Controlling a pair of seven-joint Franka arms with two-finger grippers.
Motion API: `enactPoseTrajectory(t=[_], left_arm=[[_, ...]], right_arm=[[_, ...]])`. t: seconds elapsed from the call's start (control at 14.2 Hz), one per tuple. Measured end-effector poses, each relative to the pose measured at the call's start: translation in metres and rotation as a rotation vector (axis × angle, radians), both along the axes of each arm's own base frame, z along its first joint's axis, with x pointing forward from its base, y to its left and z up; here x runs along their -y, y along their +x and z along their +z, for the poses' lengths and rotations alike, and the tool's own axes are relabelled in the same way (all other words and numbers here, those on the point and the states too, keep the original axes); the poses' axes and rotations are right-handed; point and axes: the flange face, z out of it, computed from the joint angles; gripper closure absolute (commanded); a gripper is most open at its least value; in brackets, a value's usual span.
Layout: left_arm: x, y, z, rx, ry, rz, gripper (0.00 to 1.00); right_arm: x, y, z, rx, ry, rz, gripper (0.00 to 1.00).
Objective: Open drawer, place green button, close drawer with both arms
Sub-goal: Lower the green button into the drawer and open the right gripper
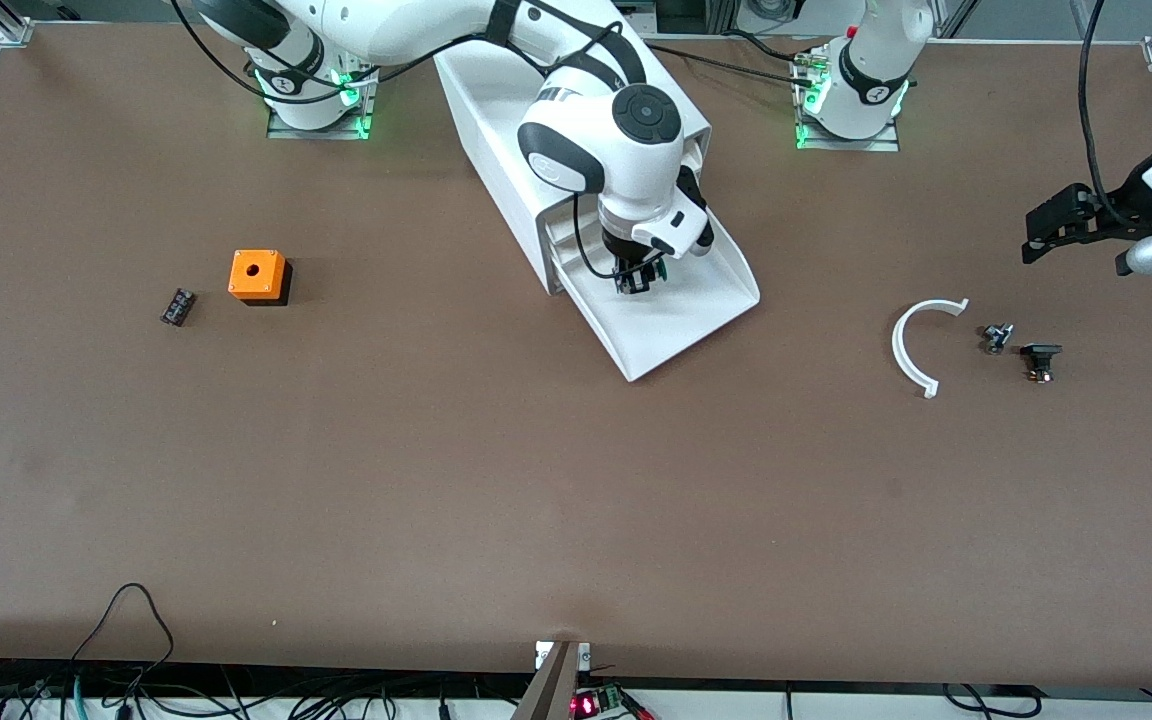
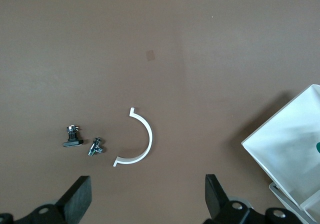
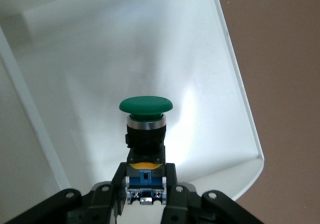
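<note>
The drawer [image 1: 681, 320] is pulled out of the white cabinet [image 1: 496, 110] at its lowest level, a shallow white tray [image 3: 100, 59]. My right gripper [image 1: 636, 280] hangs over the open tray. It is shut [image 3: 145, 176] on the blue rear end of the button [image 3: 145, 119], whose green cap points sideways over the tray floor. In the front view only a bit of the button's green [image 1: 660, 271] shows. My left gripper [image 1: 1041, 235] waits open over the table at the left arm's end, its fingers wide apart [image 2: 147, 194] with nothing between them. A corner of the drawer [image 2: 295, 134] shows in the left wrist view.
An orange cube with a hole [image 1: 257, 275] and a small black part [image 1: 177, 306] lie toward the right arm's end. A white curved strip [image 1: 911, 345], a small metal fitting [image 1: 996, 337] and a black part [image 1: 1040, 360] lie below the left gripper.
</note>
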Motion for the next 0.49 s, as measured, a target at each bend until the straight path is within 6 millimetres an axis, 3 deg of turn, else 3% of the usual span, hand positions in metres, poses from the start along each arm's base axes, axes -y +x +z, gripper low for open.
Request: enactPoseTrajectory(t=[0.42,0.49], left_arm=[[0.001,0.000,0.000,0.000,0.000,-0.001,0.00],[0.001,0.000,0.000,0.000,0.000,-0.001,0.00]], right_arm=[[-0.024,-0.022,-0.037,0.024,-0.025,-0.002,0.77],[-0.026,-0.023,-0.041,0.027,-0.020,-0.006,0.61]])
